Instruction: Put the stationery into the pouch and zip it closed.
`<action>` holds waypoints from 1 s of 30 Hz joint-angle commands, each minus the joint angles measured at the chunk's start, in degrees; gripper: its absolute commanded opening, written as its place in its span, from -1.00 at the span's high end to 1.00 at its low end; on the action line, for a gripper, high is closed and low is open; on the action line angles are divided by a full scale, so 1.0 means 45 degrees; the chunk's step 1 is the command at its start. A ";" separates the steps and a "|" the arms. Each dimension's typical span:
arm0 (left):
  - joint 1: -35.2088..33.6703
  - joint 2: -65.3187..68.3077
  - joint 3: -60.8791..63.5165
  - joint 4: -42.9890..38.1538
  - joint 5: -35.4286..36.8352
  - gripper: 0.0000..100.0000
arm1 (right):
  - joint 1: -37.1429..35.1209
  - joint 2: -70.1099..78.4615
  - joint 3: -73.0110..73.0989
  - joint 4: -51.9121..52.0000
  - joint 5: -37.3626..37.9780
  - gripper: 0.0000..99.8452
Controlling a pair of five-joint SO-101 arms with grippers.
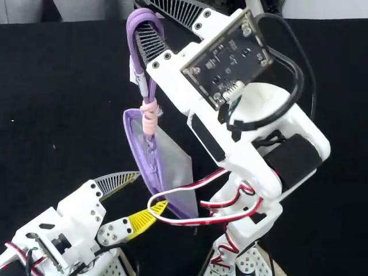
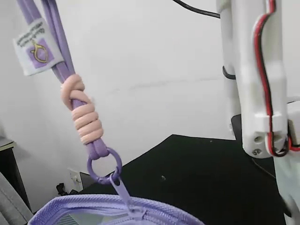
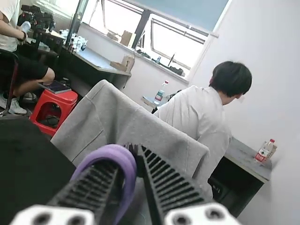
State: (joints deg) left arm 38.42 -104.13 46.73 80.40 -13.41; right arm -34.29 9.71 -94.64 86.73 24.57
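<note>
The right gripper [image 3: 136, 161] was seen with its ribbed fingers [image 3: 161, 187] clenched on the top loop of the purple strap [image 3: 105, 161], directly above the pouch [image 1: 169, 167]. From that grip the strap was hung straight down through a pink coiled knot [image 2: 84, 112] and a ring [image 2: 104, 166] to the zip pull [image 2: 123, 194] at the pouch's upper edge. The pouch was thereby suspended over the black table [image 1: 57, 86], with its long axis roughly vertical and its purple-banded edge turned toward the left gripper [image 1: 135, 201].

That gripper was held released, one ribbed finger and one yellow-tipped finger spread apart, just beside the pouch's lower corner. Whether the yellow tip touched the pouch could not be told.

The left arm was judged the nearer one to the pouch's body, so any steadying of its lower end against the strap's pull would likely fall to it. The left arm was posed low, below the pouch; the right arm was reared high above it.
</note>
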 commanded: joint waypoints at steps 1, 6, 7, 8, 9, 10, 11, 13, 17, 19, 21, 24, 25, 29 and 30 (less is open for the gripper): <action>0.0107 -0.0020 -0.1182 0.0781 -0.0137 0.52 | -0.0137 0.0010 -0.0186 -0.0840 -0.0117 0.98; 0.0088 -0.0020 -0.2217 0.1485 -0.0156 0.52 | -0.0137 0.0381 -0.0166 -0.2286 -0.0117 0.98; 0.0049 -0.0020 -0.2276 0.1524 -0.0156 0.52 | -0.0137 0.0537 -0.0166 -0.2520 -0.0059 0.98; -0.0010 -0.0020 -0.2295 0.1543 -0.0156 0.52 | -0.0137 0.0674 -0.0166 -0.2696 -0.0059 0.98; -0.0010 -0.0020 -0.2295 0.1543 -0.0156 0.52 | -0.0137 0.0811 -0.0166 -0.2794 -0.0039 0.98; -0.0029 -0.0020 -0.2256 0.1543 -0.0156 0.52 | -0.0137 0.0889 -0.0166 -0.2833 -0.0039 0.98; -0.0029 -0.0020 -0.2217 0.1543 -0.0156 0.52 | -0.0137 0.0967 -0.0225 -0.2794 -0.0039 0.98; -0.0049 -0.0020 -0.2217 0.1524 -0.0156 0.52 | -0.0137 0.1006 -0.0244 -0.2716 -0.0117 0.98; -0.0947 -0.0039 -0.2217 0.1426 -0.0156 0.52 | -0.0137 0.1006 -0.0264 -0.2403 -0.0117 0.98; -0.2139 -0.0039 -0.2198 0.1250 -0.0137 0.52 | -0.0137 0.1006 -0.0264 -0.2247 -0.0117 0.98; -0.3155 -0.0059 -0.1866 0.0606 -0.0059 0.51 | -0.0137 0.1006 -0.0264 -0.2168 -0.0117 0.98; -0.3976 -0.0059 -0.0889 -0.0469 -0.0020 0.51 | -0.0195 0.1006 -0.0244 -0.2188 -0.0117 0.98; -0.3956 -0.0059 -0.0498 -0.0821 0.0156 0.51 | -0.0195 0.1006 -0.0244 -0.2188 -0.0117 0.98; -0.3956 -0.0059 0.0498 -0.1993 0.1114 0.51 | -0.0195 0.1006 -0.0244 -0.2168 -0.0117 0.98; -0.3956 -0.0059 0.0635 -0.2247 0.1231 0.51 | -0.0195 0.1006 -0.0244 -0.2168 -0.0117 0.98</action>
State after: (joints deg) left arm 21.01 -104.40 48.48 74.07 -10.24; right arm -34.29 14.64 -94.64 76.79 24.48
